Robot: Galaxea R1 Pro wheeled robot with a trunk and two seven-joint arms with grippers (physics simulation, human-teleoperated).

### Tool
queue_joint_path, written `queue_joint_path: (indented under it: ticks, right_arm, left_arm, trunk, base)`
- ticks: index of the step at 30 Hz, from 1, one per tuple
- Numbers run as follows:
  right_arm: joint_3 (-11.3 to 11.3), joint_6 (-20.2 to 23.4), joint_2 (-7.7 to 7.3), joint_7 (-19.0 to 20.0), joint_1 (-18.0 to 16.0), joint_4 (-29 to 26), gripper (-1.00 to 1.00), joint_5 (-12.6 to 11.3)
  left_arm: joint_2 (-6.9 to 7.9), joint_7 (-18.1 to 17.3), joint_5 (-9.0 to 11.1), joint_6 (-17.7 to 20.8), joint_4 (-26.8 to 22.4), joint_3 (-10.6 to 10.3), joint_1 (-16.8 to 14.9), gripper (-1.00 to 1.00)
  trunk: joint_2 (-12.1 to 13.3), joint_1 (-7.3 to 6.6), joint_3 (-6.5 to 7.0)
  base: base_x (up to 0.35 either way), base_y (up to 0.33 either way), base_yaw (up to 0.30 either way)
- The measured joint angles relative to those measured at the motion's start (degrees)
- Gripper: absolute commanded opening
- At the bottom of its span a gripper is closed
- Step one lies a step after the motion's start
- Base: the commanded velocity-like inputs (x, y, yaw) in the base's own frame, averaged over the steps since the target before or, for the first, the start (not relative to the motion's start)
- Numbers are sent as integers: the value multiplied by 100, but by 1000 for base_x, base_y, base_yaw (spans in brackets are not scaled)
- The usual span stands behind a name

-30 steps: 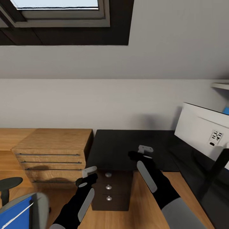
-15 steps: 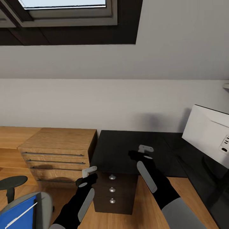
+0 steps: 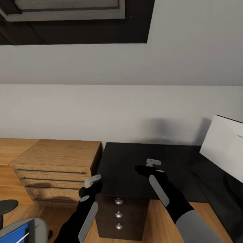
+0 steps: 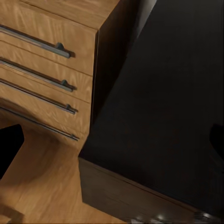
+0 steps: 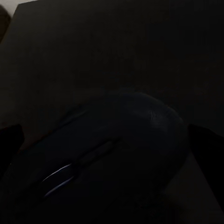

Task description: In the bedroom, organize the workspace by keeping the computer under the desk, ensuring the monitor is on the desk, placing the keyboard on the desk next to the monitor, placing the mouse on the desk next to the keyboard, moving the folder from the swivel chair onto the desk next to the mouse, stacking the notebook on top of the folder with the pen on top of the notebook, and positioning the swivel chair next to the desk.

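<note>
right gripper (image 3: 143, 167) apparently pinching the mouse (image 5: 107, 154), now lower over the desk (image 3: 135, 162); left claw's state unclear

a dark rounded mouse (image 5: 112, 158) sits close up, its scroll wheel catching a faint glint, over the black bench (image 5: 116, 42); dark jaws flank it at both sides.

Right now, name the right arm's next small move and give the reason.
Probably lower the mouse onto the desk towards the monitor. The right gripper appears shut on it above bare black top; no keyboard is in view.
</note>
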Motion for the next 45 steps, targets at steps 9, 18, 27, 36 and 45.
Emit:
queue_joint_path:
  ticks: [9, 18, 27, 36, 45]
  right_arm:
    - [21, -1369, 45, 208, -505, 2466, -100, 14]
    - [295, -1417, 260, 202, -535, 2289, -100, 2]
    - [403, -1415, 286, 211, -535, 2292, -100, 3]
    - [653, -1415, 289, 211, -534, 2292, -100, 3]
    - [672, -1415, 311, 211, -534, 2308, -100, -5]
  left_arm:
    - [322, -8, 304, 880, -1645, -1, 603, 100]
    - [343, 2, 578, 911, -1688, 21, 625, 100]
    - [352, -1, 586, 920, -1786, 23, 625, 100]
    - [417, 2, 729, 921, -1836, 226, 625, 100]
    - [420, 5, 771, 912, -1850, 245, 625, 100]
  trunk:
    - [1, 3, 0]
    - [1, 3, 0]
    - [1, 3, 0]
    - [1, 3, 0]
    - [1, 3, 0]
  base:
    - [168, 0, 0]
    - [1, 0, 69]
    - [0, 0, 247]
    - [0, 0, 258]
    - [0, 0, 259]
